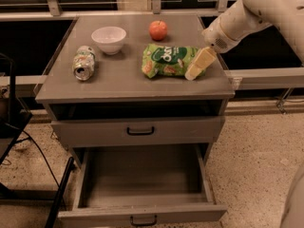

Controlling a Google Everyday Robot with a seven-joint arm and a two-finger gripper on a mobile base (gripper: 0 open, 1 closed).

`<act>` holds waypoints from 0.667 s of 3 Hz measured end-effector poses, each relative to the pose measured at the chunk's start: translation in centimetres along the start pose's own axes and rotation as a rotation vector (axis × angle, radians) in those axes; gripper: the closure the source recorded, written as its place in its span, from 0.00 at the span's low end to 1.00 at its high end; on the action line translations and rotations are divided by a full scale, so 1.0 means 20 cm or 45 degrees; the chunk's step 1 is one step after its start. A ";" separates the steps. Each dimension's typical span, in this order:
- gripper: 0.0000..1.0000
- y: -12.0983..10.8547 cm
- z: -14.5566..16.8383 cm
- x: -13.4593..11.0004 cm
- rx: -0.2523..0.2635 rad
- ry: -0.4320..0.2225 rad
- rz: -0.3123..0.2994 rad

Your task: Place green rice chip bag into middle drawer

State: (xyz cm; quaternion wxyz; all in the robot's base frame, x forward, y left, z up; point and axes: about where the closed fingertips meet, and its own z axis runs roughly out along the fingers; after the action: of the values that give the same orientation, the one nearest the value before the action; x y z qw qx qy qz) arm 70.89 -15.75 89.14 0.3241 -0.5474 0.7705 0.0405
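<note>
Bag: green rice chip bag point(166, 60) lay flat on cabinet top point(118, 82), just in front of apple point(158, 30).
Gripper: gripper point(198, 66) sat at bag's right end, not yet touching it; open or clenched, couldn't tell.
Drawer: middle drawer point(142, 175) stood pulled out below.
</note>
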 end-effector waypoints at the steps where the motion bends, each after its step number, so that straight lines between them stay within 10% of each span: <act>1: 0.00 0.01 0.11 -0.02 -0.060 -0.041 0.010; 2: 0.00 0.02 0.16 -0.03 -0.087 -0.058 0.013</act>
State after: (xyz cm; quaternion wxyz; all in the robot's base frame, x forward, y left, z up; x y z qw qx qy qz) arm 72.12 -13.82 86.88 0.3223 -0.5532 0.7639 0.0809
